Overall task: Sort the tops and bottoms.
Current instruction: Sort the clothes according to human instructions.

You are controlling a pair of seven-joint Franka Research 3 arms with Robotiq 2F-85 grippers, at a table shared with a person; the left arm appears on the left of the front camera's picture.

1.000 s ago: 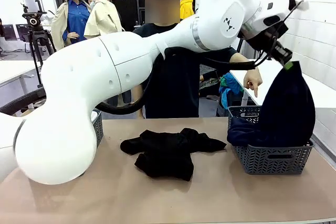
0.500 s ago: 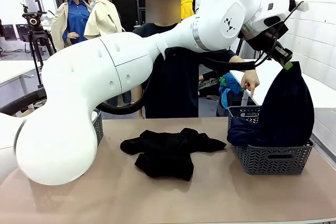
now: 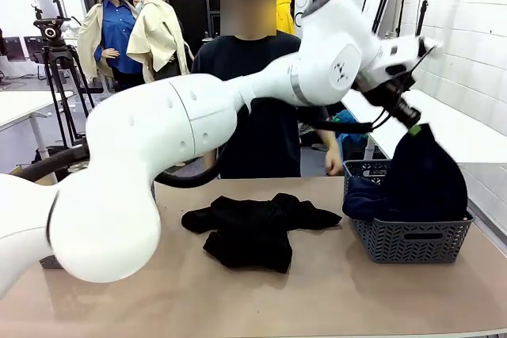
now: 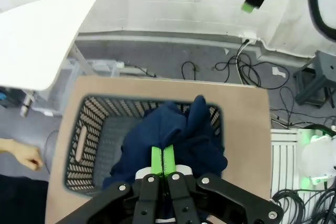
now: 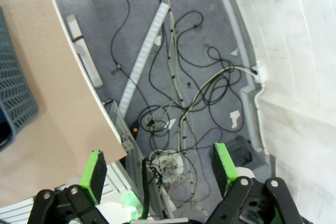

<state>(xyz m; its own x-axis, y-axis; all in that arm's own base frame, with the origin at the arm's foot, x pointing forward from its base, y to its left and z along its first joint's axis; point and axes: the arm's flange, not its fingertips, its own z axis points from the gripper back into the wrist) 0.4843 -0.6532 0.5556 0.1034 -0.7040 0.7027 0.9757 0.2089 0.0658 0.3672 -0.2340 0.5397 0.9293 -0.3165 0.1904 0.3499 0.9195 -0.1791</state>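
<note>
1. From the front, our left arm reaches across the middle to the right side of the table (image 3: 333, 290). Our left claw (image 3: 413, 126) is clenched on the top of a navy garment (image 3: 424, 180), which hangs down into the grey basket (image 3: 408, 241) at the table's right end. More navy cloth (image 3: 363, 199) lies in the basket's left part. A black garment (image 3: 253, 227) lies crumpled on the table's middle, apart from the basket. The person (image 3: 257, 108) stands at the far side, one hand (image 3: 333, 165) lowered just left of the basket.

2. In our left wrist view, the green pads (image 4: 156, 160) are pressed together on a fold of the navy garment (image 4: 181, 135), which bunches over the right part of the basket (image 4: 84, 145). The basket's left part shows bare floor. The person's hand (image 4: 23, 155) shows at the left edge.

3. In our right wrist view, our right claw (image 5: 160, 174) is released, fingers (image 5: 94, 174) spread wide and holding nothing, above the cable-strewn floor (image 5: 178, 66) past the table edge (image 5: 63, 108). A corner of the basket (image 5: 16, 93) shows at the left.
</note>
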